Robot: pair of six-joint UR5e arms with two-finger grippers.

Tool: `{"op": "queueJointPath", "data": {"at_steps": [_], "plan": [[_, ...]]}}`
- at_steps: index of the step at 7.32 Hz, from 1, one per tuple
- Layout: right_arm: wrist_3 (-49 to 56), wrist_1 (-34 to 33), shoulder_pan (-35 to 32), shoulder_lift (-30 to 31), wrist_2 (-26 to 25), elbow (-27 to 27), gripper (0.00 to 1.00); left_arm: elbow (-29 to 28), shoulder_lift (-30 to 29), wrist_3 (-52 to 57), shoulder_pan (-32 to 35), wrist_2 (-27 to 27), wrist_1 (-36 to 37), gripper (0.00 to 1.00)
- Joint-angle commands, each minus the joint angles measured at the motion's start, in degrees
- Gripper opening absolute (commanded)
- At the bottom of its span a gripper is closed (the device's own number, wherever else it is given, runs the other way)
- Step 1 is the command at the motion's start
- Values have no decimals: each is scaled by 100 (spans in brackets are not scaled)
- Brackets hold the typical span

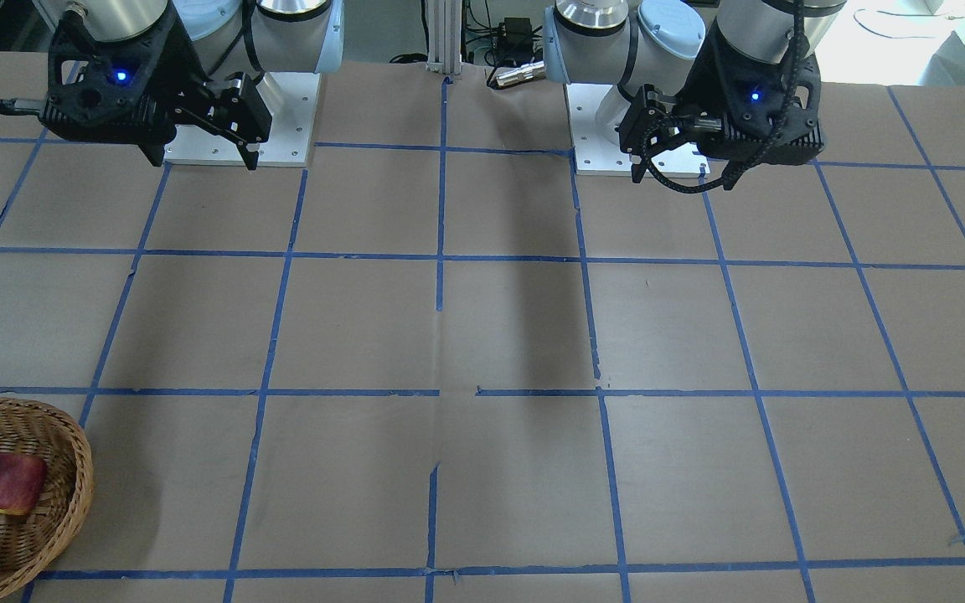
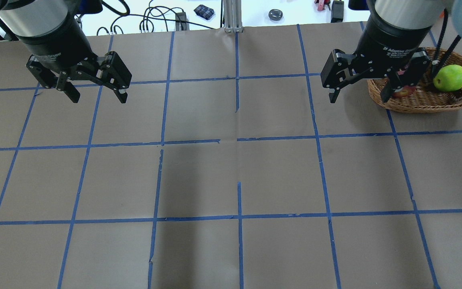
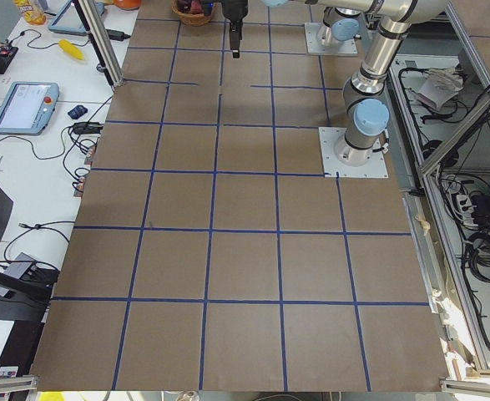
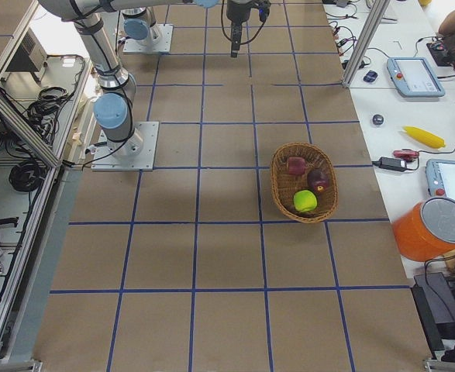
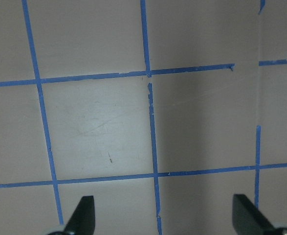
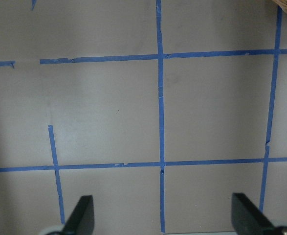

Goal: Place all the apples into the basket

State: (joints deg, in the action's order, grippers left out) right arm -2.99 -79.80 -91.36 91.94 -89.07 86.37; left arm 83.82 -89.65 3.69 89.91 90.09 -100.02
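The wicker basket stands at the table's far right edge; it also shows in the front view and the right side view. All three apples lie in it: the lime-green apple, the dark maroon apple and the lighter red blocky apple. My right gripper is open and empty, raised above the table just left of the basket. My left gripper is open and empty, raised at the far left. Both wrist views show only bare table between open fingertips.
The table is brown paper with a blue tape grid. The two white arm base plates sit at the robot's side. Beyond the table's far edge lie a teach pendant, an orange container, a yellow banana and cables.
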Motion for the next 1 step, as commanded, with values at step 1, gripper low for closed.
{"op": "queueJointPath", "data": {"at_steps": [1], "plan": [[1, -71, -4, 26, 3, 99, 100, 3, 0, 0, 0, 0, 0, 100]]}}
